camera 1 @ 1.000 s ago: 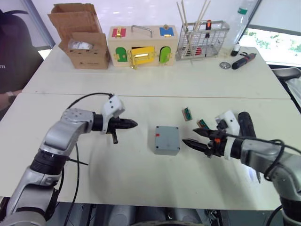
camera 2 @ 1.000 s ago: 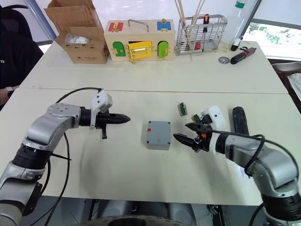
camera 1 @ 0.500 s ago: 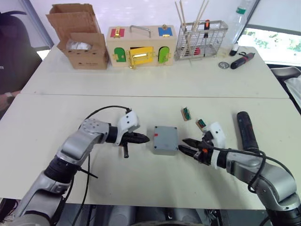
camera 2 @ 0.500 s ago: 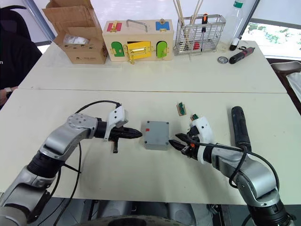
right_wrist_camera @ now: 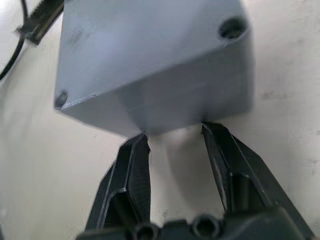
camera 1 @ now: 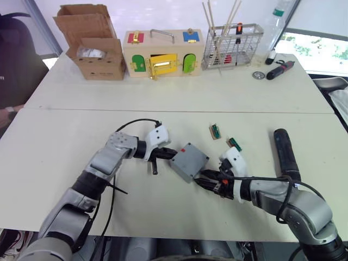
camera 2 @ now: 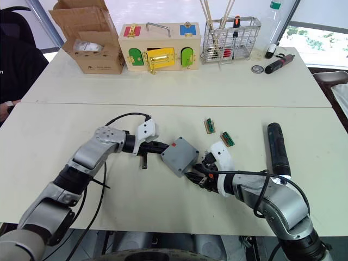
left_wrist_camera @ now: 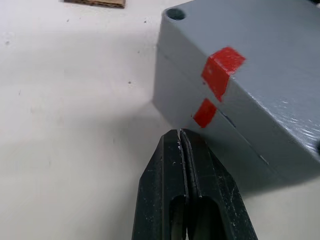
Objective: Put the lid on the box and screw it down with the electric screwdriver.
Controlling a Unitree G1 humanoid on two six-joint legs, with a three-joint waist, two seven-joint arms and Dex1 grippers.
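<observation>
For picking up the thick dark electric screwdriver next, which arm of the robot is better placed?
Right. The thick dark electric screwdriver lies on the robot's right, beside the right end effector; the left end effector is at the left side of the small grey plastic box.

You have one small square grey plastic box (camera 1: 188, 161), one thick dark cylindrical electric screwdriver (camera 1: 286, 154), two small green-and-brown connector pieces (camera 1: 215, 131), one brown cardboard box (camera 1: 91, 41), one wooden box with coloured doors (camera 1: 163, 53), one wire basket (camera 1: 232, 46).
</observation>
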